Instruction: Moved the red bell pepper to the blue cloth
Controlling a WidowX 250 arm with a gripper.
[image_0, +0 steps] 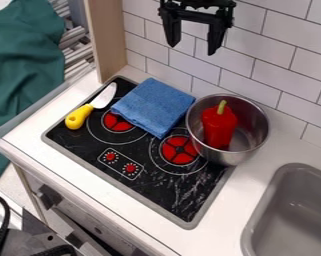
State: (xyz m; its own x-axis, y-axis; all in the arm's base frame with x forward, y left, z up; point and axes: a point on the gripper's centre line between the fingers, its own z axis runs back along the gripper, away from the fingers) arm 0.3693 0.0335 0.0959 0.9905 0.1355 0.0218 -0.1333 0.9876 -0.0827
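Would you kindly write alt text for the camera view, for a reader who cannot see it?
A red bell pepper stands in a metal pot beside a folded blue cloth on a toy stove. A yellow-handled knife lies on the cloth's other side, and an open black gripper hangs above.
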